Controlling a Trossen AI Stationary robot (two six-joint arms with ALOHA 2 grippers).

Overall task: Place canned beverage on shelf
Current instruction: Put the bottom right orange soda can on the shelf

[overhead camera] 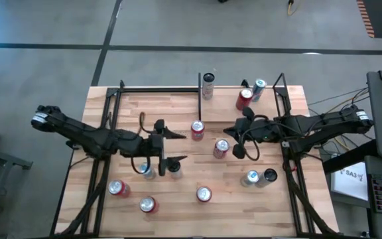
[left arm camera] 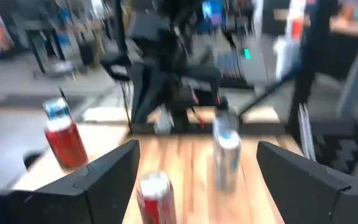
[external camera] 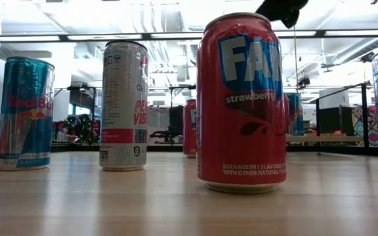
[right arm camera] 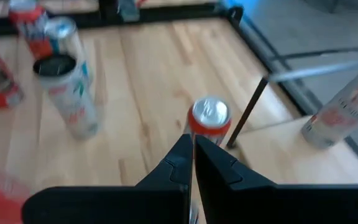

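Several drink cans stand upright on the wooden table. A white can (overhead camera: 207,86), a red can (overhead camera: 244,98) and a blue can (overhead camera: 258,87) stand at the far edge, where the black-rodded shelf (overhead camera: 237,74) is. The shelf's board also shows in the right wrist view (right arm camera: 291,155). My left gripper (overhead camera: 181,147) is open and empty at mid-table. In the left wrist view (left arm camera: 197,180) a red can (left arm camera: 154,196) and a silver can (left arm camera: 227,155) stand beyond its fingers. My right gripper (overhead camera: 226,131) is shut and empty. It points at a red can (right arm camera: 209,118) standing left of it (overhead camera: 197,129).
More cans stand around the grippers: a red one (overhead camera: 221,147) by the right gripper's tip, two (overhead camera: 159,169) by the left gripper, several near the front edge (overhead camera: 204,193), and two at the right (overhead camera: 260,177). Black frame rails (overhead camera: 105,119) run along both table sides.
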